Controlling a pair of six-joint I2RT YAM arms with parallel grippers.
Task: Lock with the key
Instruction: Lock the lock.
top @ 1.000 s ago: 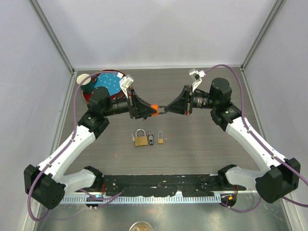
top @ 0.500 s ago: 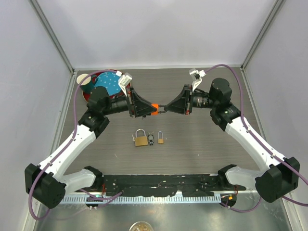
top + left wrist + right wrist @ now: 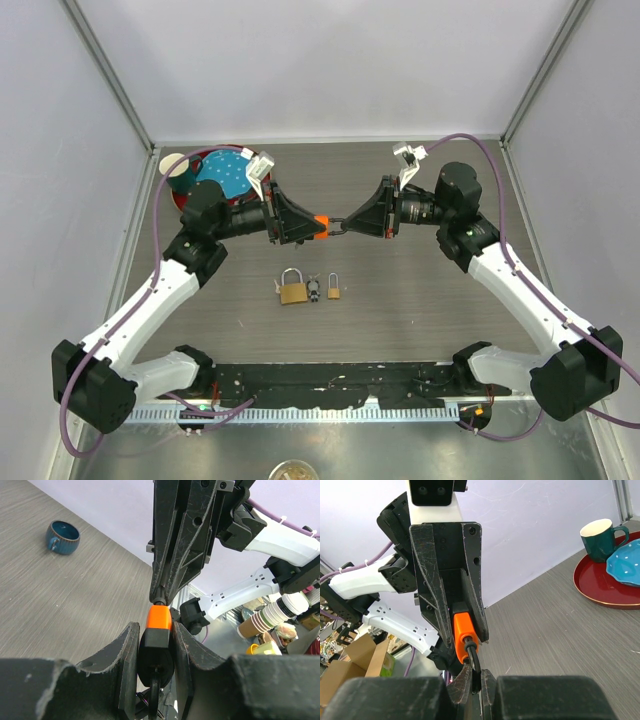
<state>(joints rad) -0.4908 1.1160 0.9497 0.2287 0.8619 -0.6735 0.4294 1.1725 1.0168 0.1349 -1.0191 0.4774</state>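
Observation:
An orange-and-black padlock is held in the air between both arms, above mid-table. My left gripper is shut on its black body; the orange end sticks out past the fingers. My right gripper is shut on the lock's black loop, which comes out of the orange end. On the table below lie a brass padlock, a smaller brass padlock and a small dark figurine between them. A key shows in the lock at my left gripper.
A red tray at the back left holds a blue plate and a green mug; the tray also shows in the right wrist view. A blue cup stands on the table in the left wrist view.

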